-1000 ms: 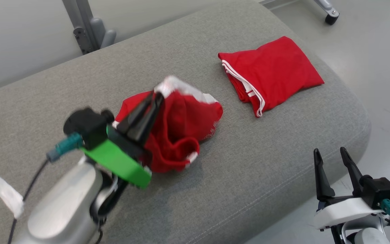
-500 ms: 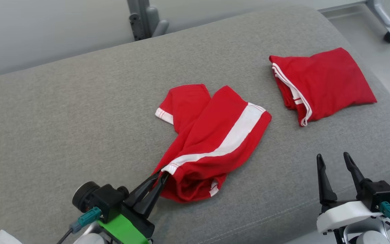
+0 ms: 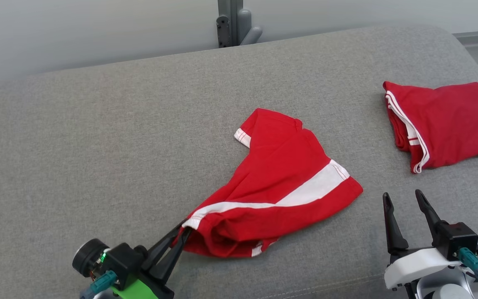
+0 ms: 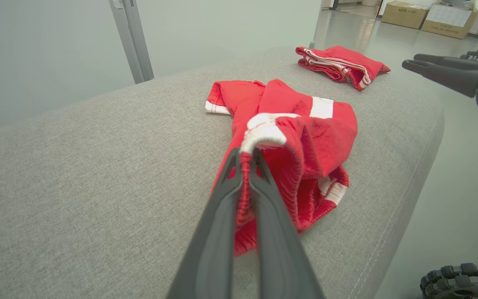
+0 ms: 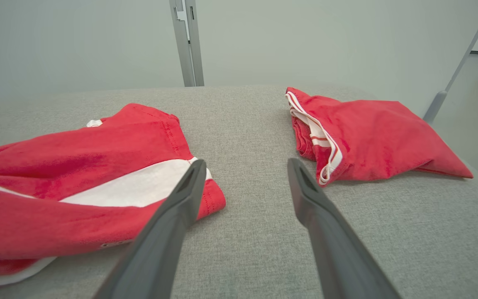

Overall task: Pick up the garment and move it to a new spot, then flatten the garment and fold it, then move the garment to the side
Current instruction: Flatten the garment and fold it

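Note:
The garment [image 3: 280,195] is a red pair of shorts with a white stripe, lying stretched and rumpled on the grey cushion [image 3: 98,137]. My left gripper [image 3: 184,231] is shut on its near-left edge, and in the left wrist view the red and white hem [image 4: 259,135] is pinched between the dark fingers [image 4: 222,207]. My right gripper [image 3: 403,197] stands open at the cushion's near right, nothing between its fingers. In the right wrist view the garment [image 5: 77,174] lies just left of the right gripper [image 5: 245,164].
A second red garment [image 3: 442,120], folded, lies at the cushion's far right, also seen folded [image 5: 359,133] ahead of the right gripper. A grey metal post [image 3: 232,23] stands behind the cushion. The cushion's front edge runs just before both grippers; floor lies beyond its right end.
My left gripper has drawn the garment down and toward the cushion's near edge, from a raised bunch to a stretched spread. The head camera has swung, shifting the whole scene rightward. Right gripper moved, still open.

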Tool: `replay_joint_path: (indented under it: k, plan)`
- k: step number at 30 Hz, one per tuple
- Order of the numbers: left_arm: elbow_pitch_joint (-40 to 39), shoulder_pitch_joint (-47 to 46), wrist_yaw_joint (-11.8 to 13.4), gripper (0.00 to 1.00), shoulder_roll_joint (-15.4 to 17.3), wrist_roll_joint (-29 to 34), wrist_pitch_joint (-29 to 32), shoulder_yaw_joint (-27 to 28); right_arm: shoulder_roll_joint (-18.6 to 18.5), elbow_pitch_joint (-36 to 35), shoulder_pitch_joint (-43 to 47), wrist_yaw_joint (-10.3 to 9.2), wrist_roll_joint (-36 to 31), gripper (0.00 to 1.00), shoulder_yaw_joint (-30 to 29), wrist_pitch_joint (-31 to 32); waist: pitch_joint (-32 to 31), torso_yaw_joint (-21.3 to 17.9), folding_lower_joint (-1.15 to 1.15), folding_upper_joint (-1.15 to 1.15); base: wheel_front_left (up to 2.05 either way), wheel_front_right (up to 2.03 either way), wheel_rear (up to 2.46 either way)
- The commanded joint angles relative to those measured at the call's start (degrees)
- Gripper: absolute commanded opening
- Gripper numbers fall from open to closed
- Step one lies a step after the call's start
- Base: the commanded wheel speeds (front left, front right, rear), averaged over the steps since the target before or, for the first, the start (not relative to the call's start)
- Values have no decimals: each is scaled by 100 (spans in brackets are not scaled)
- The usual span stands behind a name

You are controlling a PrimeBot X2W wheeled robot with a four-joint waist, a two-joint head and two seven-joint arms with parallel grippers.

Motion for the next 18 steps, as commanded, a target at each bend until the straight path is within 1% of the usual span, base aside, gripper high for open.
replay_joint_path:
  k: [1, 2, 5, 9, 11, 13, 18]
  plan:
    - [-10, 115, 8, 67, 51, 68, -15, -53, -9, 16, 33, -11, -25, 100, -1, -17, -27, 67, 0, 44, 0, 0, 0]
    - [7, 167, 8, 100, 46, 77, -16, -67, -9, 22, 37, -11, -26, 100, 0, -17, -28, 82, 0, 44, 0, 0, 0]
    - [73, 283, 8, 100, 39, 86, -15, -83, -10, 35, 58, -11, -21, 100, -8, -17, -43, 119, 0, 44, 0, 0, 0]
    - [104, 563, 8, 100, -42, -40, -16, 258, -10, 49, 99, -11, -17, 100, -27, -17, -97, 142, 0, 44, 0, 0, 0]
    - [104, 763, 8, 100, -128, -140, -16, 632, -9, 40, 108, -11, -11, 100, -38, -17, -139, 143, 0, 44, 0, 0, 0]
    - [88, 982, 8, 100, -292, -268, -16, 1106, -9, 16, 143, -11, 2, 100, -59, -17, -175, 150, 0, 44, 0, 0, 0]
    - [30, 1520, 8, 100, -819, -521, -14, 2057, -9, -6, 235, -11, 4, 100, -116, -17, -282, 195, 0, 44, 0, 0, 0]
